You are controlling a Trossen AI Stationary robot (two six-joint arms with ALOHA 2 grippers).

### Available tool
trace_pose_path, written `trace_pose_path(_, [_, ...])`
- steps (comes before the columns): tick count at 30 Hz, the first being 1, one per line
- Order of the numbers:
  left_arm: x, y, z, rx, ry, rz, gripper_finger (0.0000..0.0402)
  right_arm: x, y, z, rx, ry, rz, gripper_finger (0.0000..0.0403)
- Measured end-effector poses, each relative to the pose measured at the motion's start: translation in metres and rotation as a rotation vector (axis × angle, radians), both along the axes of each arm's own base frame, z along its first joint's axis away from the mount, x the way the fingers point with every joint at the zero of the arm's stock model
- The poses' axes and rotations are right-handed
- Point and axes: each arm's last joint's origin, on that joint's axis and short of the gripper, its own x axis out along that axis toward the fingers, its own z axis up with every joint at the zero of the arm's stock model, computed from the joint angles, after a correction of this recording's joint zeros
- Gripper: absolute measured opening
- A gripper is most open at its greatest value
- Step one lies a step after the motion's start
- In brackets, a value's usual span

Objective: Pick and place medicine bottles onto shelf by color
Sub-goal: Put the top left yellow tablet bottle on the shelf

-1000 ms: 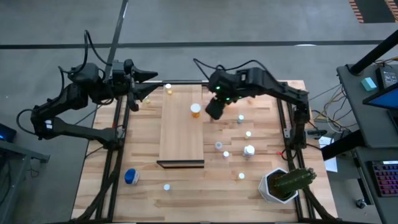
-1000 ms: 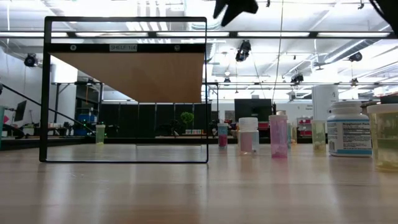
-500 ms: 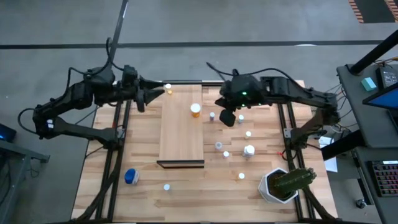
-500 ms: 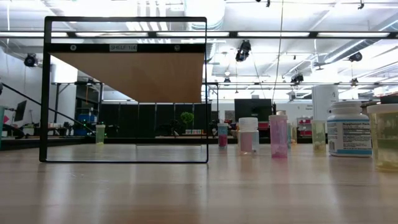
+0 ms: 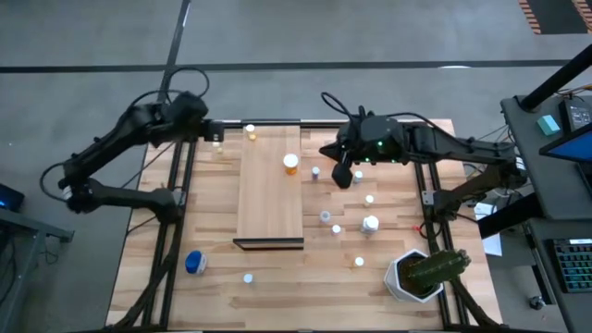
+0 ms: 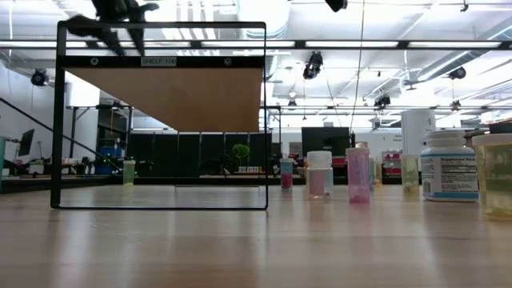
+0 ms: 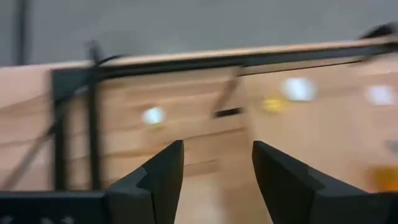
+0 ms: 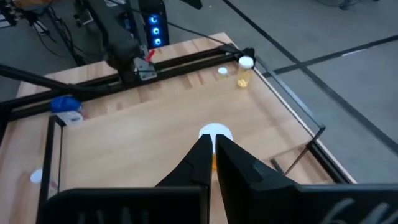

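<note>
The shelf (image 5: 270, 199) is a pale board lying lengthwise in the middle of the table. An orange medicine bottle (image 5: 290, 164) with a white cap stands on its far part, and another bottle (image 5: 250, 132) stands at its far left corner. More bottles (image 5: 369, 199) stand scattered to the shelf's right. My right gripper (image 5: 342, 173) hovers shut just right of the shelf, and the orange bottle's cap (image 8: 214, 133) shows just ahead of its fingers. My left gripper (image 7: 214, 168) is open and holds nothing; it is raised over the far left corner and tipped down, near a small bottle (image 5: 217, 140).
A fat blue bottle (image 5: 194, 263) and a small one (image 5: 248, 277) stand near left. A white pot with a cactus (image 5: 421, 273) is at the near right corner. Black frame rails (image 5: 176, 194) run along both table sides. Bare planks lie between shelf and left rail.
My right gripper has closed while staying just right of the shelf's far part, leaving the orange bottle standing on the board. My left gripper has swung toward the table's far left corner and tipped from level to pointing down.
</note>
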Motion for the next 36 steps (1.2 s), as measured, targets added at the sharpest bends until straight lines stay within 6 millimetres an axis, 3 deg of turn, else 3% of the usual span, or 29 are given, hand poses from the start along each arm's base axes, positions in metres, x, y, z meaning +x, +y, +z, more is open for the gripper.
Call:
trace_pose_path(11, [0.010,0.070,-0.055,-0.298,0.196,-0.010,0.0148,0.001,0.000,-0.006,-0.006,0.021,0.004,0.0011])
trace_pose_path(17, [0.009,0.075,-0.097,-0.390,0.219,-0.023,0.0131,0.001,0.000,-0.006,0.003,0.025,0.000,0.0011])
trace_pose_path(24, [0.001,0.088,-0.125,-0.347,0.185,0.040,0.0130,0.001,0.000,-0.006,0.002,0.025,0.000,0.0011])
trace_pose_path(36, [-0.004,0.110,-0.154,-0.250,0.126,0.086,0.0203,0.001,0.000,-0.006,0.003,0.025,0.000,0.0011])
